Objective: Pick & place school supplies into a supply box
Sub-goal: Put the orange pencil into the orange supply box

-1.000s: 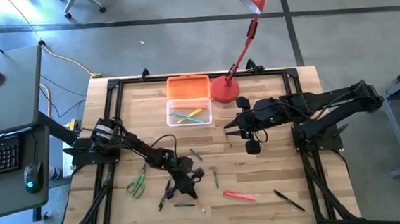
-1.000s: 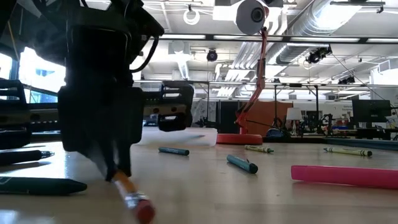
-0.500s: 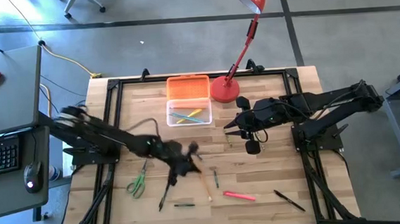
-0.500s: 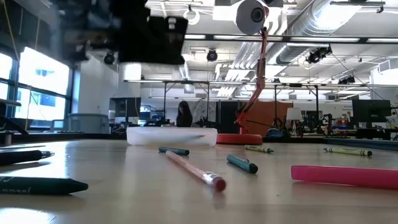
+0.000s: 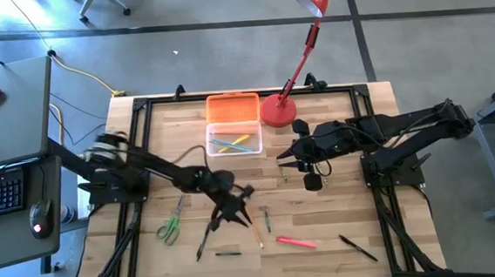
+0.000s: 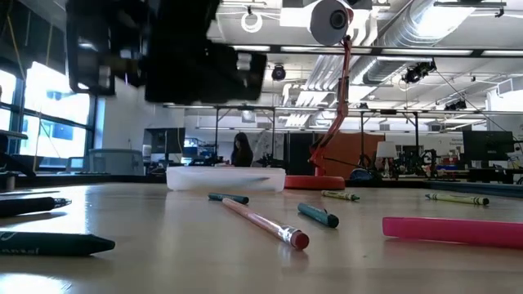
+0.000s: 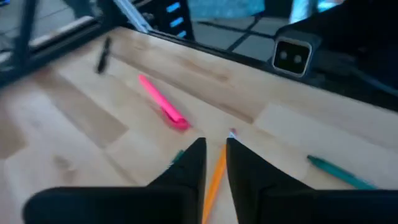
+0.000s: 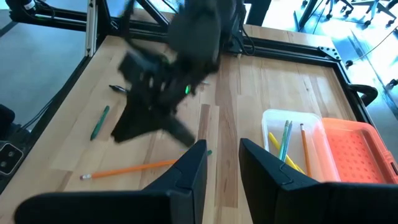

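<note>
My left gripper (image 5: 235,213) hangs above the table's middle near part, slightly open, holding nothing. An orange pencil (image 5: 253,226) lies flat on the wood right below it and shows through the finger gap in the left wrist view (image 7: 214,178); its red eraser end (image 6: 299,239) points toward the near edge. The supply box (image 5: 235,143) stands open at the far middle, its orange lid (image 5: 232,109) folded back, with yellow and green pens inside. My right gripper (image 5: 283,159) waits open and empty, in the air near the red lamp base.
Loose on the table are green-handled scissors (image 5: 170,224), a pink marker (image 5: 296,241), a green pen (image 5: 267,219), a black marker (image 5: 204,242) and a black pen (image 5: 358,248). The red lamp base (image 5: 278,110) stands beside the box. A person shows in the room behind (image 6: 242,151).
My left gripper held the pencil tilted, eraser end on the table, then let go and rose. The pencil fell flat onto the wood and slid a little to the right. The gripper swung toward the far edge, then came back over the pencil.
</note>
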